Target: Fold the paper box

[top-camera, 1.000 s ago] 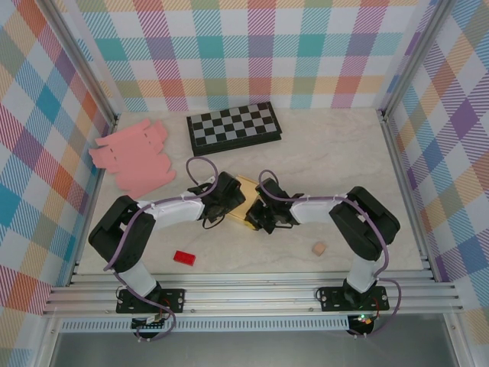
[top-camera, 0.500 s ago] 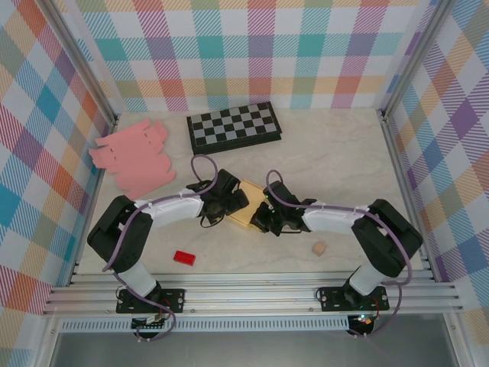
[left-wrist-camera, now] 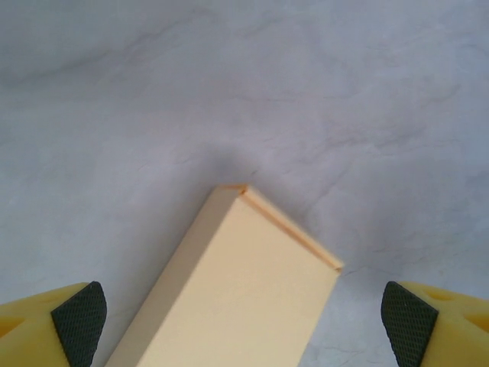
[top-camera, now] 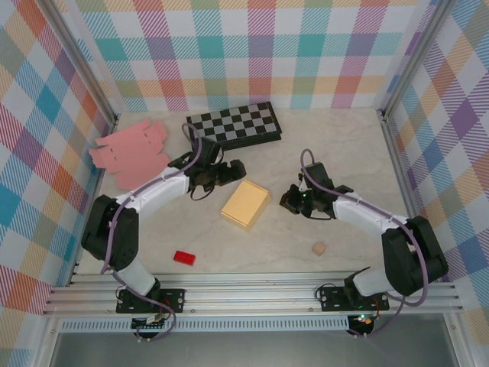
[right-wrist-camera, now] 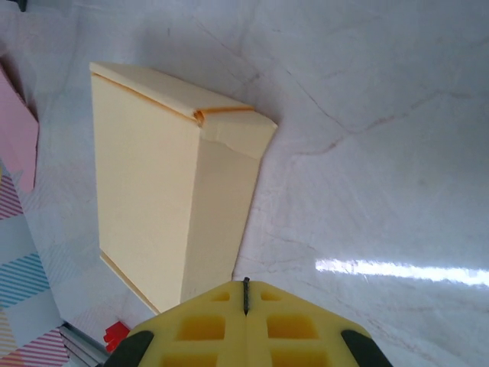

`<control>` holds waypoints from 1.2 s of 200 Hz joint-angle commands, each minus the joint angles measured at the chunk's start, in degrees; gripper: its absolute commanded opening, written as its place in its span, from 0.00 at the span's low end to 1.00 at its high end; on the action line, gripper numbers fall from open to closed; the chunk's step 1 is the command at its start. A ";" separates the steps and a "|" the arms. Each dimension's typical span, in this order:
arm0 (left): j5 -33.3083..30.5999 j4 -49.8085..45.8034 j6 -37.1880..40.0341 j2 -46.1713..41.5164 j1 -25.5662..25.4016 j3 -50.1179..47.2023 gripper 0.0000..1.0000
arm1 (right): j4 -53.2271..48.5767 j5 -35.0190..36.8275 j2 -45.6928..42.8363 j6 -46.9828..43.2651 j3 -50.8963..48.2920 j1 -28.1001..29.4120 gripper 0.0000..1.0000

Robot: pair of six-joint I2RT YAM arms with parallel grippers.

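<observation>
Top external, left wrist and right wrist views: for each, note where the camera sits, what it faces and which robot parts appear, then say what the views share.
Top external: above and behind the arms, facing down on the table and yellow box; both arms, left hand and right hand show.
Left wrist: on the left arm, facing down at a box corner; its open finger pads show.
Right wrist: on the right arm, facing the box's end; its shut fingers show.
Shared: the box.
</observation>
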 commanded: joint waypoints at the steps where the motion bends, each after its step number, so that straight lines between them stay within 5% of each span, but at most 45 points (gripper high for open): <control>1: 6.49 0.75 7.59 6.80 1.10 3.92 0.93 | 1.84 -4.93 5.41 -6.33 3.69 -1.50 0.00; 124: 14.08 7.10 6.09 18.86 0.03 8.70 0.89 | 11.08 -8.83 22.39 -4.77 8.31 -2.89 0.00; 240: 18.87 11.25 0.88 21.69 -7.61 11.25 0.88 | 19.52 -17.39 25.08 -4.30 11.35 -2.36 0.00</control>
